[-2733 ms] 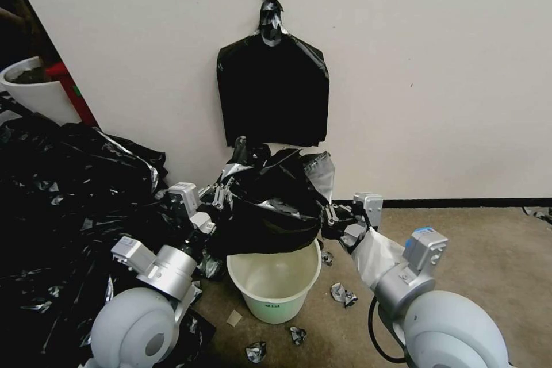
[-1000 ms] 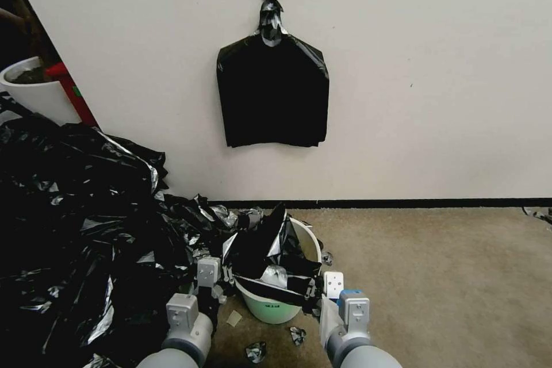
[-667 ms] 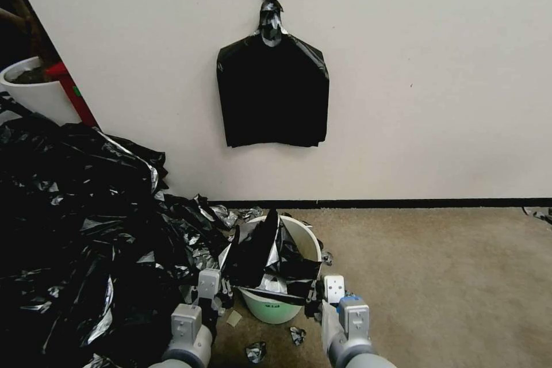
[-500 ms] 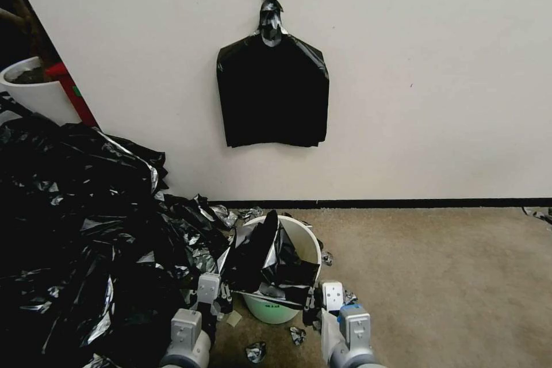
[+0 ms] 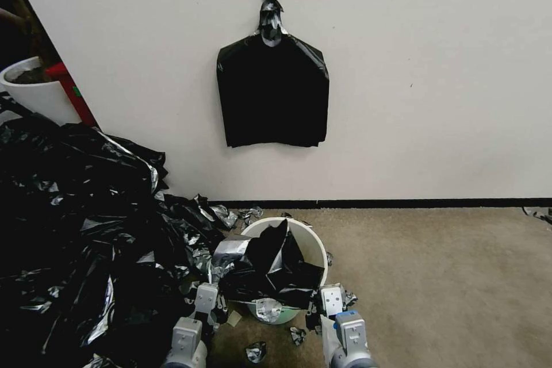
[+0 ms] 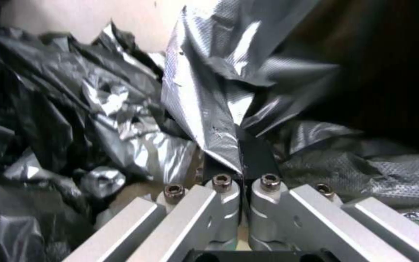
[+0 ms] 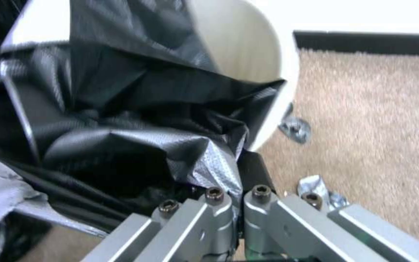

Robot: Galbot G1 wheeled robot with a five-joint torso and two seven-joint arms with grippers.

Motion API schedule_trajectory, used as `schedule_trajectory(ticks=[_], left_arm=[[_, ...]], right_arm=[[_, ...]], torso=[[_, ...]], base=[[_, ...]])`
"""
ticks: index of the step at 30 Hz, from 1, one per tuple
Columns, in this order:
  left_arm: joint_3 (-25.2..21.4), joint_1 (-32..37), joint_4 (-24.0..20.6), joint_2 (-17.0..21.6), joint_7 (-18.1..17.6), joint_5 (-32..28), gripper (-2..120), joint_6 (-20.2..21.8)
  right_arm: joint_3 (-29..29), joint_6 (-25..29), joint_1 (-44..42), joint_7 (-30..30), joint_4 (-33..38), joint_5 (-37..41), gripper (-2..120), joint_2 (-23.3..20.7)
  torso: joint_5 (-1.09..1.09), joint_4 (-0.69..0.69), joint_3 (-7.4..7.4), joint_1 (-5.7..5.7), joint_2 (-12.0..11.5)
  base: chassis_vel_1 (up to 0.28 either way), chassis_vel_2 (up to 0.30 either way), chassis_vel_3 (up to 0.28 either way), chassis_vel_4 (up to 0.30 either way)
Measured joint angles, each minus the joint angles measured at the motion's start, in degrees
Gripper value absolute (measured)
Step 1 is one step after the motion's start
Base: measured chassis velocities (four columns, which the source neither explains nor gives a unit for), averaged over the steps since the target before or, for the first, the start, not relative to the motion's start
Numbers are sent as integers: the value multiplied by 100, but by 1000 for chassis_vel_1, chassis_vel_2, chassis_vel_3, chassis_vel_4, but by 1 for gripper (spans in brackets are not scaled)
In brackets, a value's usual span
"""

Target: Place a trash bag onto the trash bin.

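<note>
The left gripper (image 6: pixel 241 171) and right gripper (image 7: pixel 241 171) each pinched an edge of the trash bag (image 5: pixel 270 273), low at the near sides of the trash bin (image 5: pixel 313 241). The bag lay crumpled over the bin's near rim and mouth, the far rim bare.

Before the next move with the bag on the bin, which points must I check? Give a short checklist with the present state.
1. Left gripper shut on the trash bag: ok.
2. Right gripper shut on the bag: ok.
3. Bag over the near rim of the trash bin: ok.
4. Bag over the far rim: not ok, rim bare.
5. Bag opened inside the bin: not ok, crumpled.
6. Bin upright: cannot tell.
</note>
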Motion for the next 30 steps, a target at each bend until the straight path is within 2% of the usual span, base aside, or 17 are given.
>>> schedule_trajectory(ticks=[5,12,23,30], left_arm=[[-92,39,-291,72,-48,-20,0,-33],[-164,177,-376,206,-181,-48,0,51],[-6,140,35,139,-290,-65,0,74],[298,-95,433,25,-270,6,0,170]], right_arm=[[54,117,-34,-71,240,3,0,-23],[32,81,-167,-38,309,80,0,-88],[-37,45,-291,128,-58,-126,0,-88],[4,143,-196,-104,-476,-459,0,-103]], torso=[[1,-1,0,0,0],[1,0,0,0,0],[1,-1,0,0,0],[1,0,0,0,0]], base=[[0,0,0,0],[0,0,0,0],[0,0,0,0],[0,0,0,0]])
